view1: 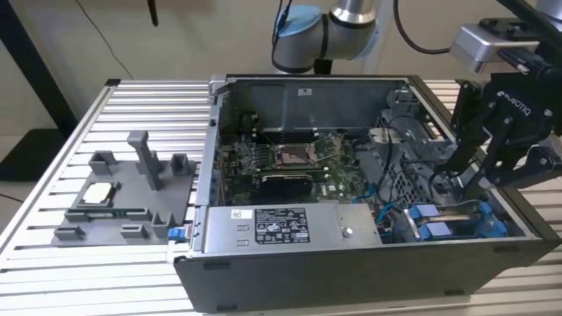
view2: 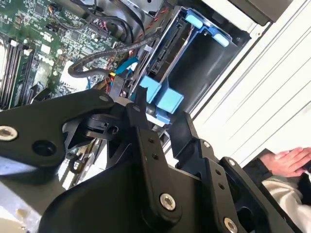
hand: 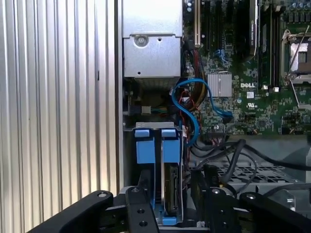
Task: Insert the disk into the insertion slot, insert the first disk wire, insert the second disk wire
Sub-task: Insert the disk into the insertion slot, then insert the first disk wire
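The disk (hand: 173,190), in its blue carrier, sits inside the insertion slot (hand: 128,127) at the case's front corner. Its blue end tabs (view1: 436,226) stick out of the bay at the exterior view's right. My gripper (view1: 461,184) hangs just above that bay inside the black case. Its black fingers (hand: 145,183) stand apart on either side of the disk's top edge, and nothing is between them. In the second wrist view the gripper (view2: 127,94) is close over the blue tabs (view2: 160,94), with the disk (view2: 167,48) beyond. A blue wire (hand: 194,92) and black wires (hand: 228,151) lie loose beside the bay.
A grey power supply box with a white sticker (view1: 281,227) fills the case's front. The motherboard (view1: 290,155) lies behind it. On the slatted table, a grey fixture (view1: 123,191) stands at the exterior view's left. A person's hand (view2: 286,160) rests beyond the case.
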Tool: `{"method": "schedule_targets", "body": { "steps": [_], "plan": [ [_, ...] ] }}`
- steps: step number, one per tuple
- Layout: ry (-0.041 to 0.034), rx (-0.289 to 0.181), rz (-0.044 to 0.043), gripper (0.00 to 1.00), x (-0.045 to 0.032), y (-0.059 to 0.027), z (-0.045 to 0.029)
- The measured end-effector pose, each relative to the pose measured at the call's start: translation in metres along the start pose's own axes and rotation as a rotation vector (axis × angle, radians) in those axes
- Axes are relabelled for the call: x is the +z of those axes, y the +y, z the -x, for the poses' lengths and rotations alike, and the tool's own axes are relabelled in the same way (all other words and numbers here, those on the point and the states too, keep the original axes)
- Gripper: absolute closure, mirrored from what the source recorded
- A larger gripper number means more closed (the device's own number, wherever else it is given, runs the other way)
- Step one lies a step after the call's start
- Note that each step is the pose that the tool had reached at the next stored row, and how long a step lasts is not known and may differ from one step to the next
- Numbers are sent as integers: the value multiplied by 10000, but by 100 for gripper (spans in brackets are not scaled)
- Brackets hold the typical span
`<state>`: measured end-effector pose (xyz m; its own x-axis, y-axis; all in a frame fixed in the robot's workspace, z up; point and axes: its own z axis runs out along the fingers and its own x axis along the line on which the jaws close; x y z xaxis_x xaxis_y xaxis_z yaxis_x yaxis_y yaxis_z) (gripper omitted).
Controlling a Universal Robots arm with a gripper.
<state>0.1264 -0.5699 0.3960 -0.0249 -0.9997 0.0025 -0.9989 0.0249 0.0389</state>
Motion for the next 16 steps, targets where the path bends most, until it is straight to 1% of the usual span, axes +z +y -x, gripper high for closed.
{"method": "schedule_targets", "body": {
  "steps": [3, 5, 12, 16],
  "plan": [
    [5, 0, 0, 53, -28, 2, 33],
    [3, -1, 0, 53, -29, 4, 62],
    [4, -1, -1, 53, -29, 21, 223],
    [3, -1, -1, 53, -29, 26, 302]
  ]
}}
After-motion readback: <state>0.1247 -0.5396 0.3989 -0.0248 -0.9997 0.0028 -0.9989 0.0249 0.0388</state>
